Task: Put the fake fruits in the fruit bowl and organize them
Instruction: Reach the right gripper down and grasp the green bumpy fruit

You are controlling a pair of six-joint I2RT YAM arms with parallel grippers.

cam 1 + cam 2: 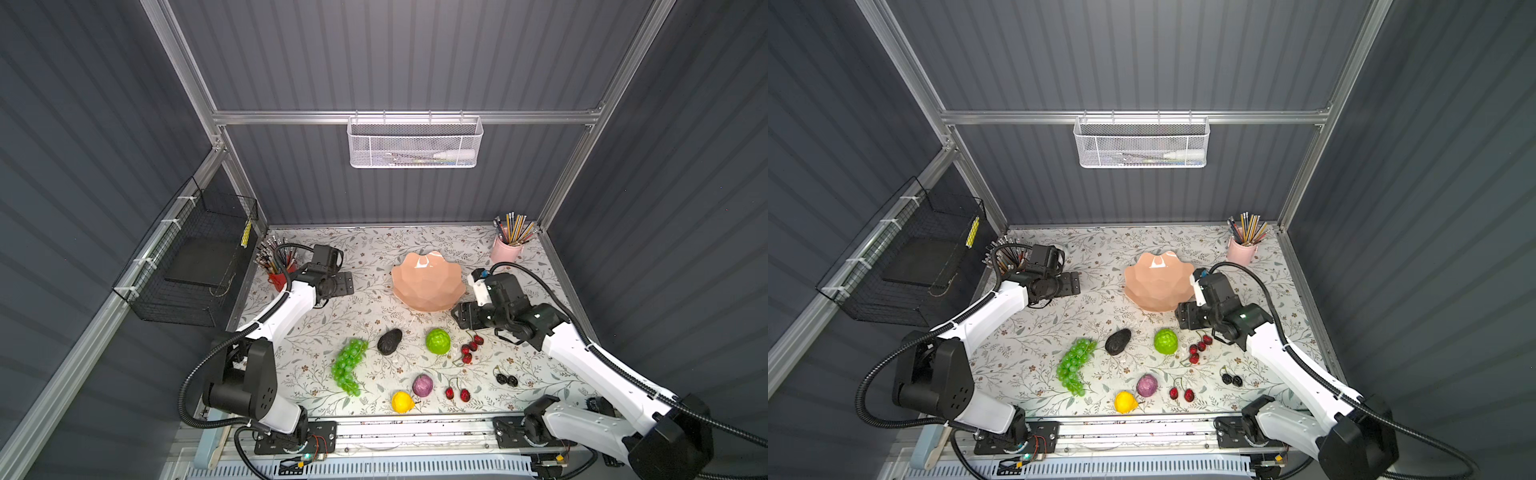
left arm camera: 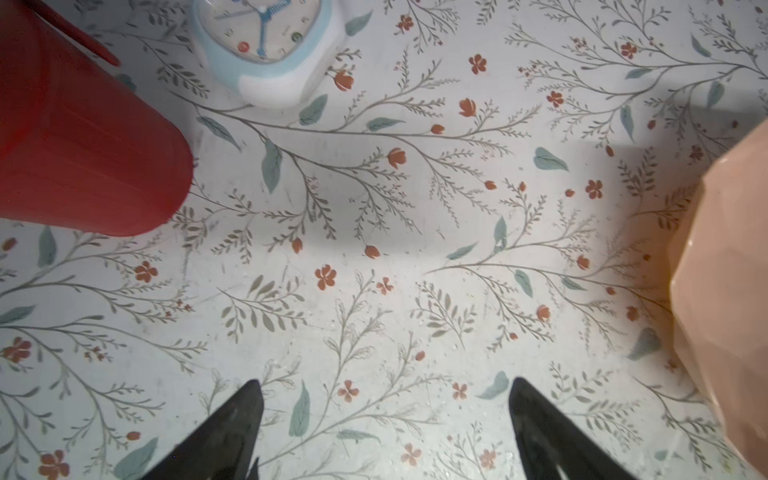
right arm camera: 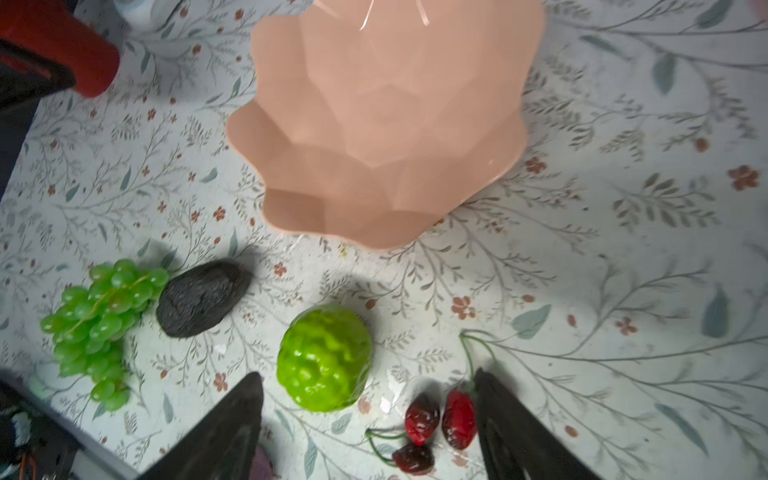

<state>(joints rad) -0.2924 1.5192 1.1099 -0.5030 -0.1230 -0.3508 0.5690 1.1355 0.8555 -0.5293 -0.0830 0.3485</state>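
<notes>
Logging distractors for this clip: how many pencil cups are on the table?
2. The red pencil cup stands at the back left, full of pencils; the pink pencil cup stands in the back right corner. No other cup shows in any view.

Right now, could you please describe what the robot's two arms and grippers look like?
Both the left arm and right arm have white shell links with black joint housings. A black ribbed cable conduit loops along each. The left gripper and right gripper each end in two dark, tapering, pointed fingers.
</notes>
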